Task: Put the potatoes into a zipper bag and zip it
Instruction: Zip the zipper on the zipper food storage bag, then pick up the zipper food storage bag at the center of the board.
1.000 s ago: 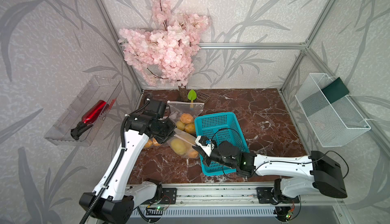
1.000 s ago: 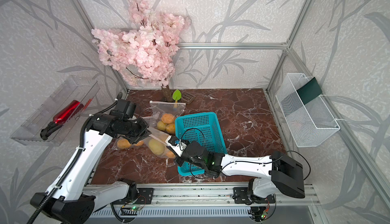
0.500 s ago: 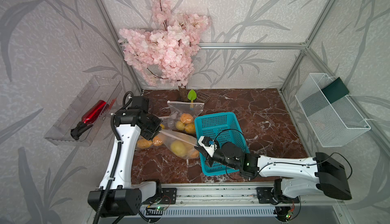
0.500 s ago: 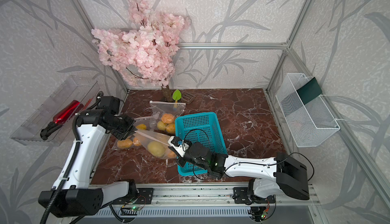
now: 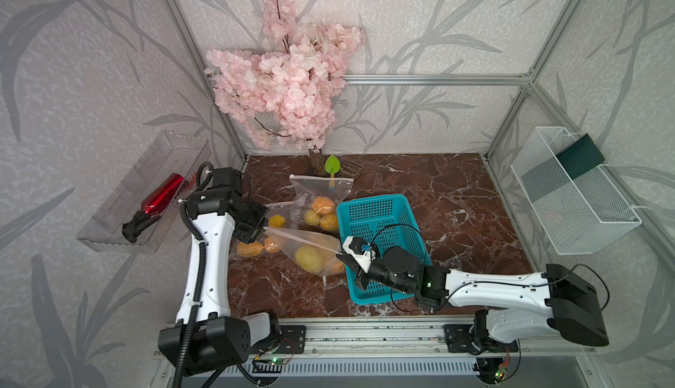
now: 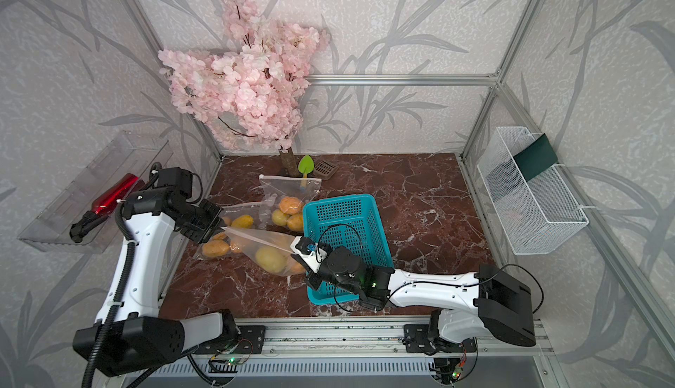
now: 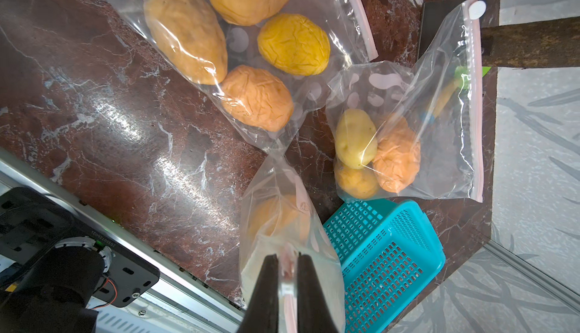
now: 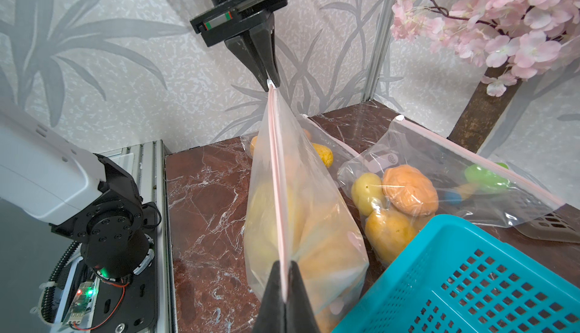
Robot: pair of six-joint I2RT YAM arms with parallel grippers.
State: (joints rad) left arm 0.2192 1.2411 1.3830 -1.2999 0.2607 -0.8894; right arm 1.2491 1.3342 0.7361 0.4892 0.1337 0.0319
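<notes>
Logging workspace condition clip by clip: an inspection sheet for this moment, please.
Surface: brown marble tabletop, no spills seen.
Job's things: held zipper bag with potatoes inside, stretched between left tool and right tool; four-potato bag and three-potato bag lie beside it; teal basket, no potatoes seen inside.
Clutter: green scoop and brown grate beside the trunk of the pink blossom tree.
Grippers: both shut on opposite ends of the held bag's zip strip.
Cables: black cable loops over the teal basket.
Surroundings: clear wall tray with red bottle; white wire basket holding a dark green item.
</notes>
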